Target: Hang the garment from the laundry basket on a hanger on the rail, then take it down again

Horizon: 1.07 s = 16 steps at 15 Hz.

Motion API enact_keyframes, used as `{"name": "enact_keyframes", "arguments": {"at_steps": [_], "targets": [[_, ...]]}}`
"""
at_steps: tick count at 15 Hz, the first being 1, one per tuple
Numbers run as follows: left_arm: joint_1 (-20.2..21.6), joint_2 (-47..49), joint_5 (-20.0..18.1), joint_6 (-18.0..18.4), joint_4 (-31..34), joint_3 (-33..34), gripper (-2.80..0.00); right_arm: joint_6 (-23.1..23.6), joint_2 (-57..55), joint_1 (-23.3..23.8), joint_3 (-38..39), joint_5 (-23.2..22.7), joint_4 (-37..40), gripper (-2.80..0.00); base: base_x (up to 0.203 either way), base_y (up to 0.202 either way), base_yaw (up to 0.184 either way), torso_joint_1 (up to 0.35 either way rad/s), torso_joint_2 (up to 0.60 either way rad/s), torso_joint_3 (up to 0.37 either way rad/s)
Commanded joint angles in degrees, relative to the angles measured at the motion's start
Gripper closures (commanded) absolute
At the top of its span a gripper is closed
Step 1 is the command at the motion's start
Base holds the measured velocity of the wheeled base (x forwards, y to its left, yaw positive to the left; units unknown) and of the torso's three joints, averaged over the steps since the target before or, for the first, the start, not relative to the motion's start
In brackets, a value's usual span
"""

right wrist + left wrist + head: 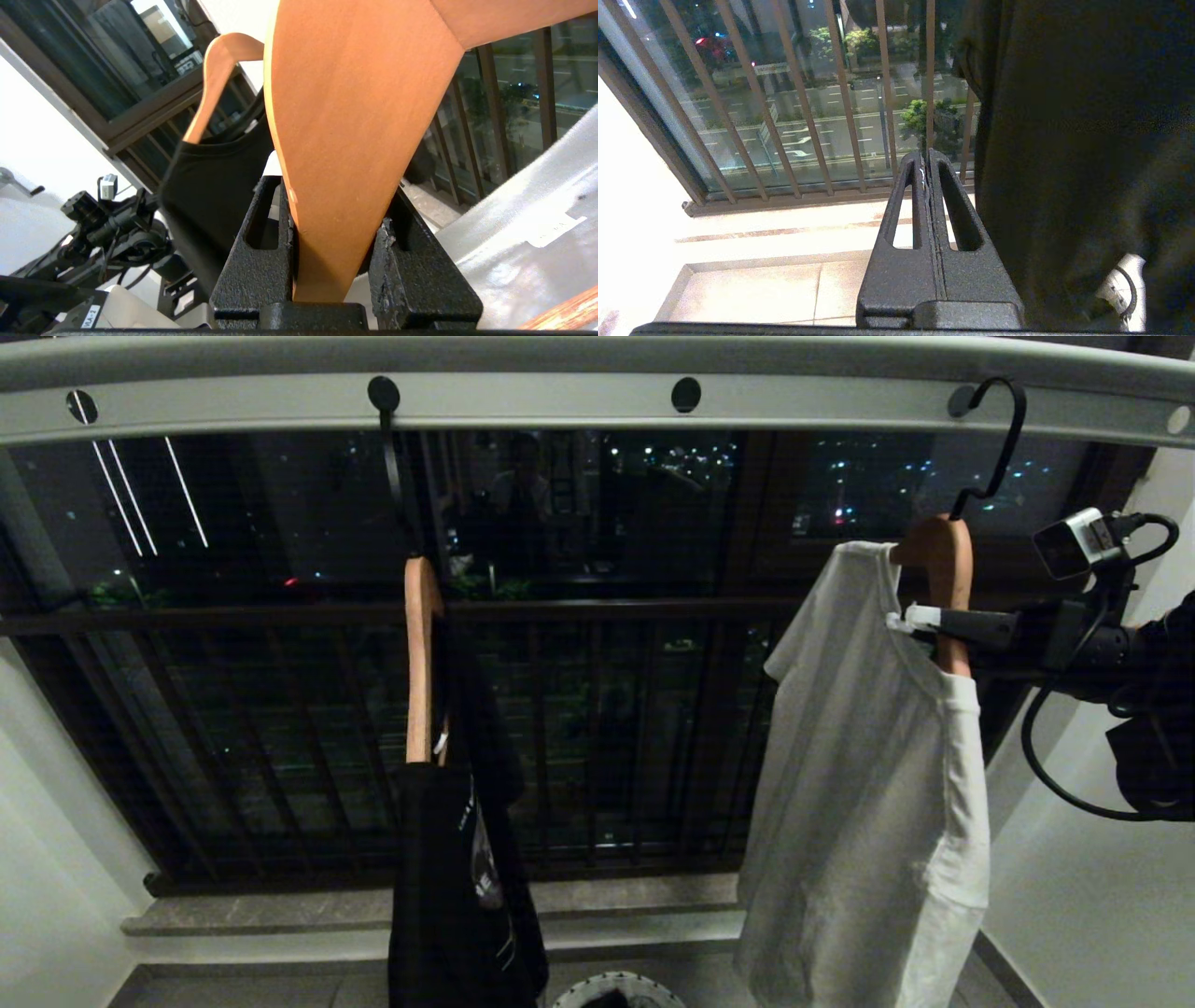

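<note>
My right gripper (920, 618) has its jaws clenched on the wooden hanger (945, 569) carrying the white shirt (868, 784), its hook at the rail (560, 401). My left gripper (927, 161) stays out of this, jaws pressed together on nothing.

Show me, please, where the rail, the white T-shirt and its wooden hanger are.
rail (560, 403): head view, pale face between two holes.
white T-shirt (868, 784): head view, chest panel.
wooden hanger (355, 140): right wrist view, broad arm.

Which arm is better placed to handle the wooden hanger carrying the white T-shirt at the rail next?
Right. The right gripper is already shut on the wooden hanger carrying the white T-shirt, its black hook by the pale grey rail. The left gripper is shut, empty, beside the black garment.
</note>
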<state>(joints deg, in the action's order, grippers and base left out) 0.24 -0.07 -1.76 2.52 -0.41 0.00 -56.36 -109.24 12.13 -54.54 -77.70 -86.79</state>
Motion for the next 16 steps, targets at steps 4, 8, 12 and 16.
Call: {"name": "enact_keyframes", "arguments": {"at_steps": [4,8,12,16], "targets": [[0.02,-0.01,0.0,0.03,-0.02,0.18,0.0,-0.07,-1.34,-0.37,-0.36,-0.44,-0.57,0.0,0.0,0.0,0.0,0.0,0.0,0.0],[0.02,-0.01,0.0,0.03,-0.02,0.18,0.0,-0.16,-2.03,-0.95,-1.62,-0.44,-0.57,0.0,0.0,0.0,0.0,0.0,0.0,0.0],[0.02,-0.01,0.0,-0.06,-0.02,0.18,0.0,-0.42,-2.47,-1.14,-2.93,-0.44,-0.5,0.0,0.0,0.0,0.0,0.0,0.0,0.0],[0.02,-0.01,0.0,0.03,-0.02,0.18,0.0,-0.51,-3.08,-1.14,-3.94,-0.44,-0.48,0.0,0.0,0.0,0.0,0.0,0.0,0.0]]}}
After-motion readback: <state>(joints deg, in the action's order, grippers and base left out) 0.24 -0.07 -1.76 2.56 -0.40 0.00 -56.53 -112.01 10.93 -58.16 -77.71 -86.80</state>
